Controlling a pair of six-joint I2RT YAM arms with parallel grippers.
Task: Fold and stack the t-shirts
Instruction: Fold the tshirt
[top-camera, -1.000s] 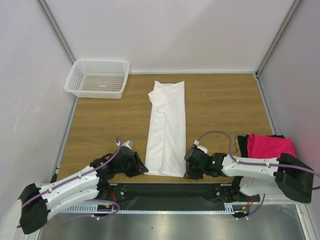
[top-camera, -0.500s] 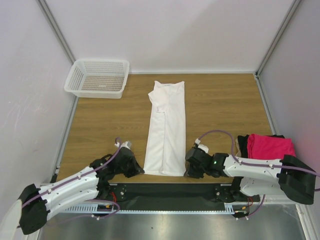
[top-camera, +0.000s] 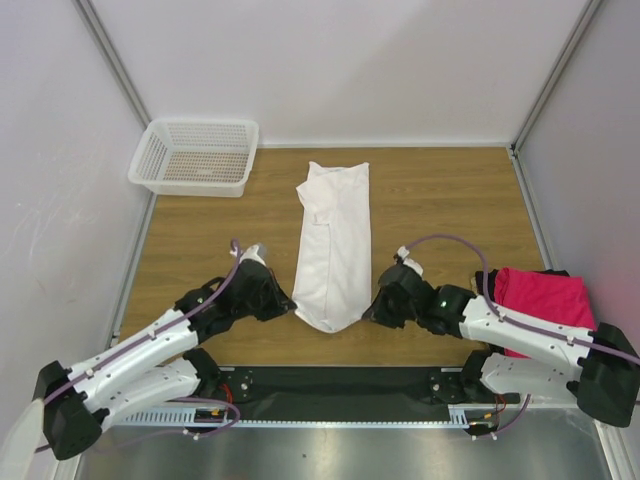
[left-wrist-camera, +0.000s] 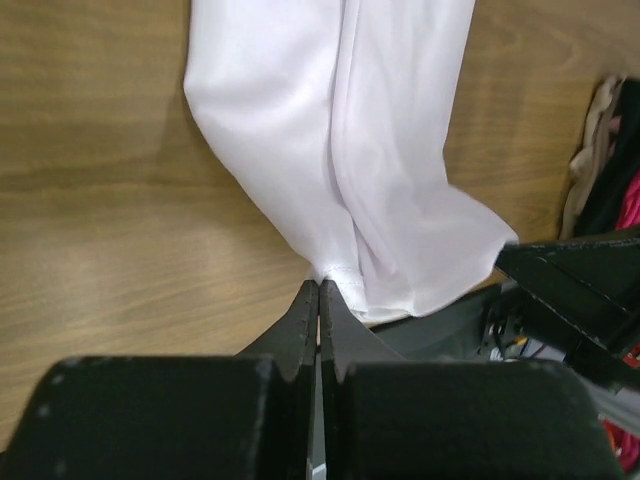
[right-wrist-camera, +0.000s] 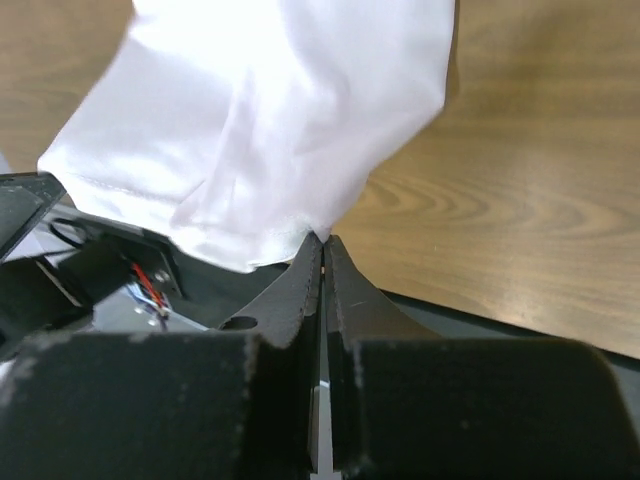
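Both hands are pinching the white shirt (top-camera: 335, 235).
The left hand (top-camera: 287, 301) and right hand (top-camera: 374, 309) are clamping its near corners, lifting them at the table's (top-camera: 200, 245) middle; the pink shirt (top-camera: 540, 292) and black shirt (top-camera: 489, 290) are lying near the right corner.

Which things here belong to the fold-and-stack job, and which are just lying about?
Job in hand:
- white t-shirt, near corners pinched by the left gripper and right gripper
- pink t-shirt
- black t-shirt, peeking out beside the pink one

Lying about:
- white mesh basket, far left corner of the table
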